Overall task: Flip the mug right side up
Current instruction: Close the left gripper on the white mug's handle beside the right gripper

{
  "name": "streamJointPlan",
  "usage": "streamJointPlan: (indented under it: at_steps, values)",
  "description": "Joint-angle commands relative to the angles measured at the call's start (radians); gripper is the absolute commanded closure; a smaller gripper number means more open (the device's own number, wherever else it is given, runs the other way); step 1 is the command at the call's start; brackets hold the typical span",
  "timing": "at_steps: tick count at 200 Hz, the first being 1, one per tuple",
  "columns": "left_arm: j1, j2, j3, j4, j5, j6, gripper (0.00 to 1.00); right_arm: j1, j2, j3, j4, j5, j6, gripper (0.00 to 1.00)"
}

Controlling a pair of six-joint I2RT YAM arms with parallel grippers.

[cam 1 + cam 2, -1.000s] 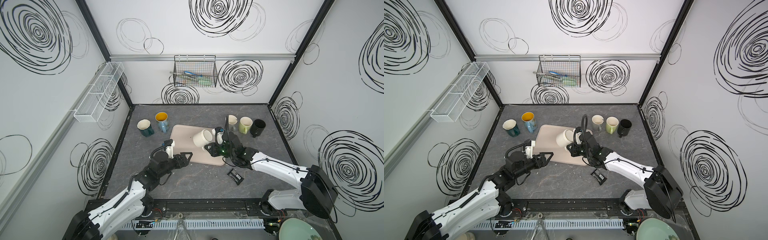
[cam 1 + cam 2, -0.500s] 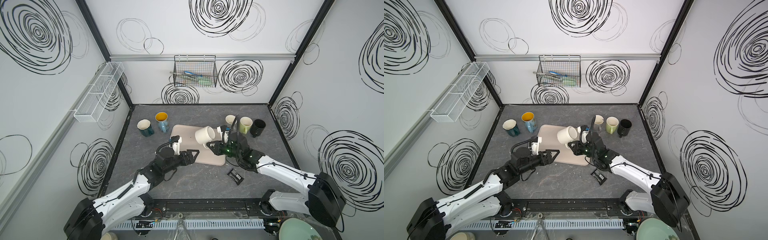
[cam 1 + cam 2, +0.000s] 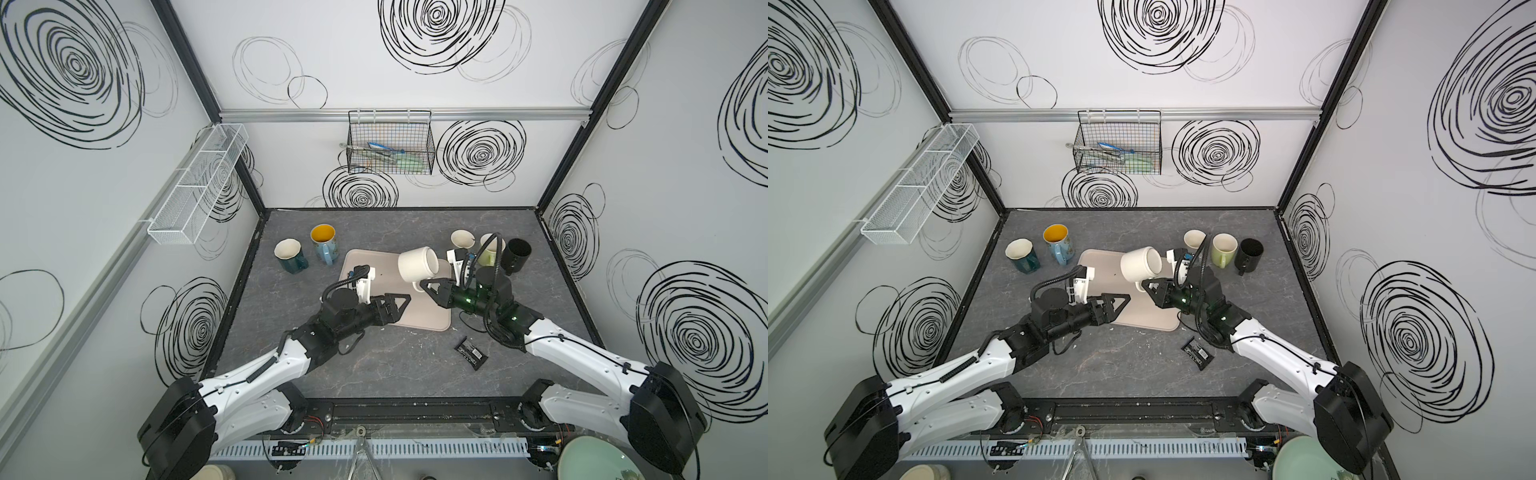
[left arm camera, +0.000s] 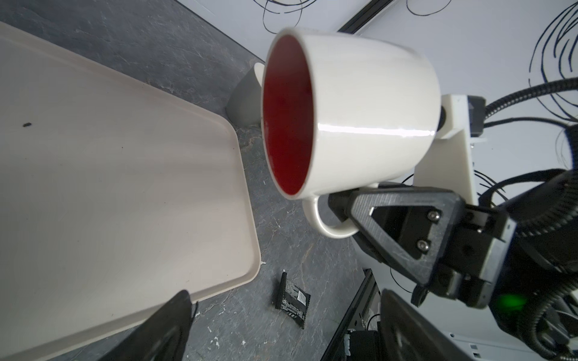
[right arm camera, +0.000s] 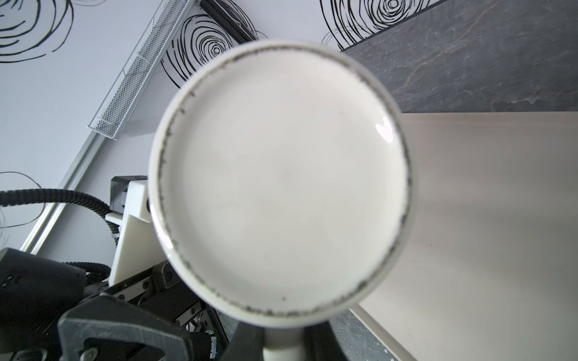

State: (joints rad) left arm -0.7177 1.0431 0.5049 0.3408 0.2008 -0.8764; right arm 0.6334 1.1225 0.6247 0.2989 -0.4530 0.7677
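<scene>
A white mug with a red inside hangs above the beige tray, lying on its side. In the left wrist view the mug turns its mouth toward the tray. My right gripper is shut on its handle. The right wrist view is filled by the mug's base, with the gripper pinching the handle. My left gripper is open and empty, just left of the mug and lower.
A teal mug and a blue mug with a yellow inside stand upright at the back left. A cream cup, a green mug and a black mug stand at the back right. A black packet lies near the tray's corner.
The right gripper has carried the mug a little up and to the right. The left gripper, still open, has moved right toward the mug.
</scene>
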Motion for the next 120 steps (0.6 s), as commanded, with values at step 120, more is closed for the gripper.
streamJointPlan:
  at_steps: [120]
  values:
    - [-0.021,0.072,0.054,0.199,0.061,-0.023,0.34,-0.019,-0.057,-0.05,0.26,-0.082,0.104,0.99]
